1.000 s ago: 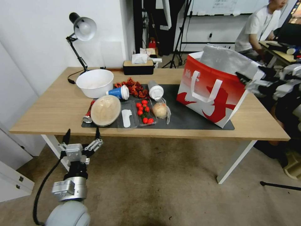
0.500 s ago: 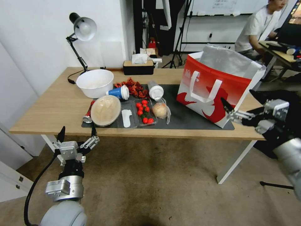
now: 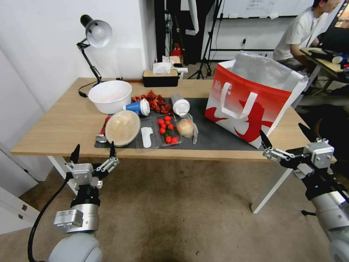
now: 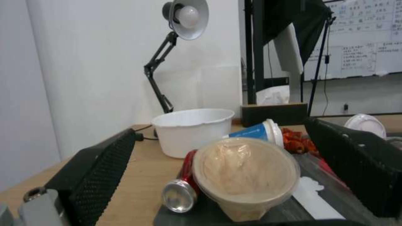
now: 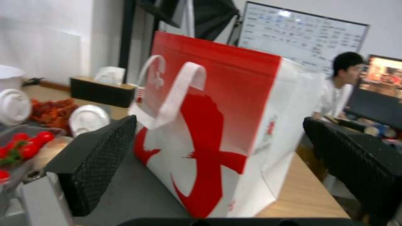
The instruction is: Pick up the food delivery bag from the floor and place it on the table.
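The food delivery bag (image 3: 251,103), red and white with white strap handles and a silver lining, stands upright on the dark mat (image 3: 218,136) at the right end of the table (image 3: 61,127). My right gripper (image 3: 283,133) hangs open just off the table's front right edge, near the bag's lower right corner and apart from it. The right wrist view has the bag (image 5: 218,125) between its spread fingers (image 5: 100,163), some way ahead. My left gripper (image 3: 94,147) is open below the table's front left edge, empty.
On the left half of the table are a white bowl (image 3: 109,95), a covered bowl (image 3: 122,128), a can (image 3: 101,136), cups, red crayfish, a tomato tray (image 3: 167,130) and a bagged bun (image 3: 186,128). A lamp (image 3: 96,32) and tissue box (image 3: 160,77) stand behind. Carpet lies in front.
My right gripper has drawn away from the bag's upper right edge, down and toward me to the table's front edge. The bag stays put. The left arm has barely shifted.
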Available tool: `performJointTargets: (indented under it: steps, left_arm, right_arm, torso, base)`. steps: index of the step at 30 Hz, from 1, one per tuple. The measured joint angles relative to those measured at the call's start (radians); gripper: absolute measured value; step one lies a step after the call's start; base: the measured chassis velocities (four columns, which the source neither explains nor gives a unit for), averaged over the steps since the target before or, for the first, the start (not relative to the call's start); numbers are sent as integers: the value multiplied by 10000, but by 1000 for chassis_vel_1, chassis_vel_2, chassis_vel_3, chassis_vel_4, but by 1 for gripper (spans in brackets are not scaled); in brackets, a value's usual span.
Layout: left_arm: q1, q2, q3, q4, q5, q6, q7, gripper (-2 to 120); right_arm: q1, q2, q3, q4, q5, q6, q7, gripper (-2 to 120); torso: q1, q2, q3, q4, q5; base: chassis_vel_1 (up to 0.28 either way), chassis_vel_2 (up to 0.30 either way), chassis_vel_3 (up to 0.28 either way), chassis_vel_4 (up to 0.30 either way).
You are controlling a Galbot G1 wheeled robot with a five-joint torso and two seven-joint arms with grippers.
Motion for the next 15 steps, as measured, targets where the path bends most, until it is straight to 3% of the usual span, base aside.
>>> performJointTargets:
  steps: [6,15]
  left_arm:
    - [4,-47,134,152,110,-86,78,100]
    - [-91,-195,441,427,169,-314,405,100]
  right_arm:
    - [-192,645,-521,-161,-760,369,766,100]
    - [-409,1648,-2340,-606,-2219,1038,1432,100]
  torso:
    - [-1,1,0,0,2]
    - [0,0,0,0,2]
  base:
    - [0,0,0,0]
    - [0,0,0,0]
